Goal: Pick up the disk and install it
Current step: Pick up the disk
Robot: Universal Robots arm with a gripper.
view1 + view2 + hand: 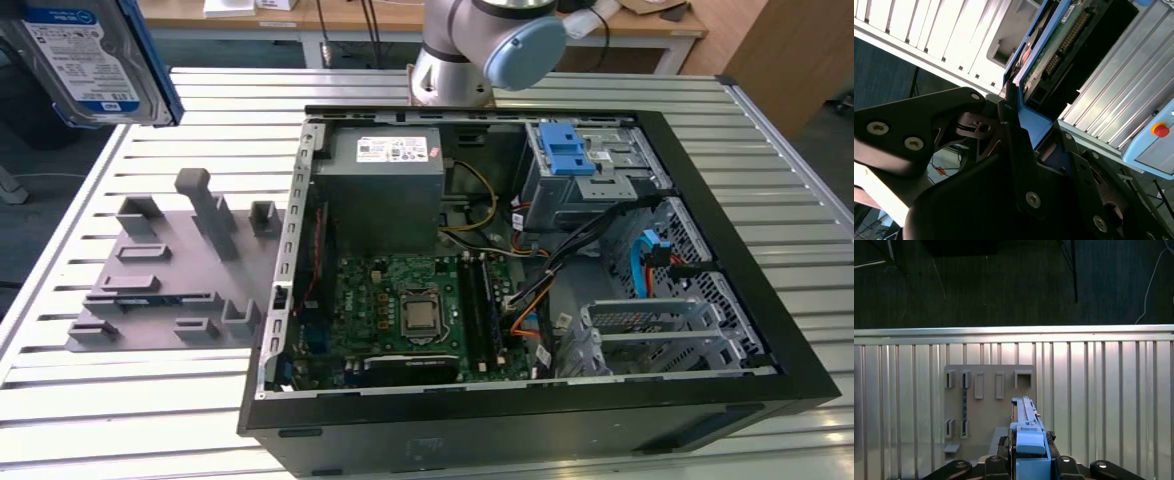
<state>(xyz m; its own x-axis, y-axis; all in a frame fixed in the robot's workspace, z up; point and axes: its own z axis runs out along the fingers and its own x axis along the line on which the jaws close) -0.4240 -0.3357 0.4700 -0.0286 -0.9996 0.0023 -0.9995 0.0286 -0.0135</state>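
Your gripper (1032, 129) is closed on the disk (1054, 55): in the second wrist view its dark fingers (1010, 117) press on either side of the blue carrier bracket, so the disk is in hand and not on the tabletop (134, 420). In the first wrist view you see the disk (1024, 422) edge-on, its long axis running straight out from the jaws. It hangs in the air above the grey fixture plate (989, 405), whose slots lie bare below it save for one pair holding a thin dark memory stick. In the exterior view the disk (87, 60) sits high at the exterior view's left, close to that camera, label side showing, with the blue bracket along its edge. It is well apart from the open computer case (747, 300). The relation that matters is this: the drive cage (587, 165) with the blue latches stands in the far corner of the case, toward the exterior view's right. The disk is therefore on the opposite side of the scene, with the fixture plate (174, 270), the near case wall and the grey power supply (387, 180) between it and the cage. By my judgement the pick is done and the install is not yet begun.
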